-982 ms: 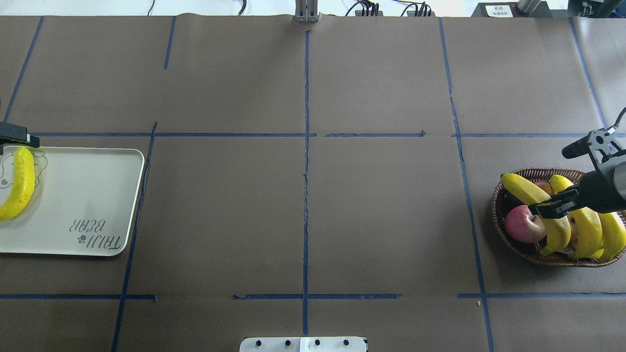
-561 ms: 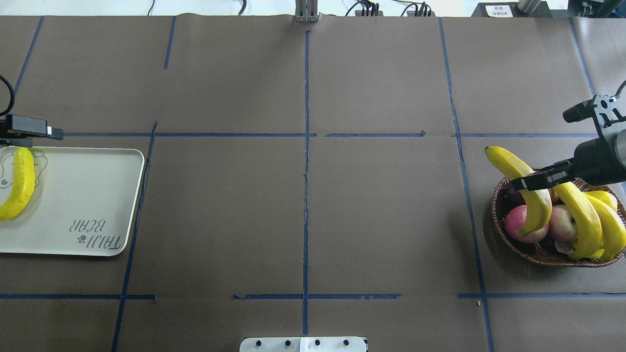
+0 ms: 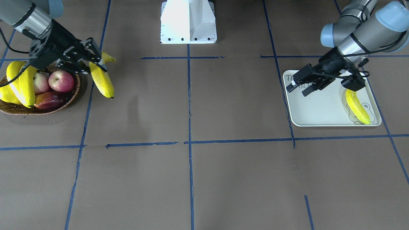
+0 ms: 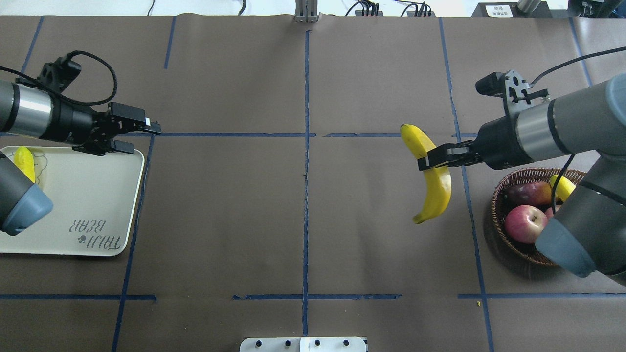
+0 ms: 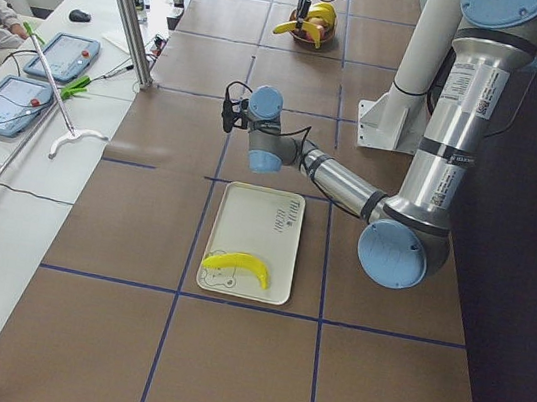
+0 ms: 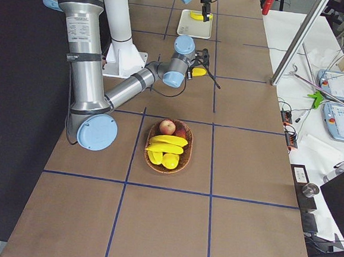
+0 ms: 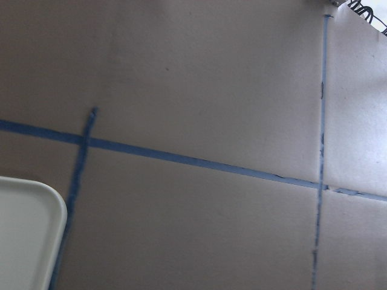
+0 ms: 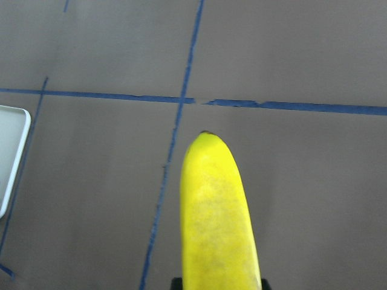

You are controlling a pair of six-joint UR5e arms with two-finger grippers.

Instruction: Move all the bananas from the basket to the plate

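My right gripper (image 4: 428,161) is shut on a yellow banana (image 4: 436,183) and holds it above the table, left of the wicker basket (image 4: 496,205). The front view shows the same gripper (image 3: 96,64) and banana (image 3: 103,80) beside the basket (image 3: 65,101). More bananas (image 3: 22,83) lie in the basket. The held banana shows in the lower middle of the right wrist view (image 8: 217,223). One banana (image 3: 358,107) lies on the white plate (image 4: 88,195), over the bear drawing. My left gripper (image 4: 145,139) is open and empty above the plate's far right corner.
Two red apples (image 3: 61,80) and a dark red fruit (image 4: 530,193) lie in the basket. Blue tape lines cross the brown table. The robot's white base (image 3: 188,22) stands at the table's near edge. My right arm's elbow (image 4: 567,244) hangs over part of the basket.
My right gripper has lifted the banana out of the basket and carried it left, past the basket's rim. My left arm has swung right, from the plate's far left corner to its far right corner.
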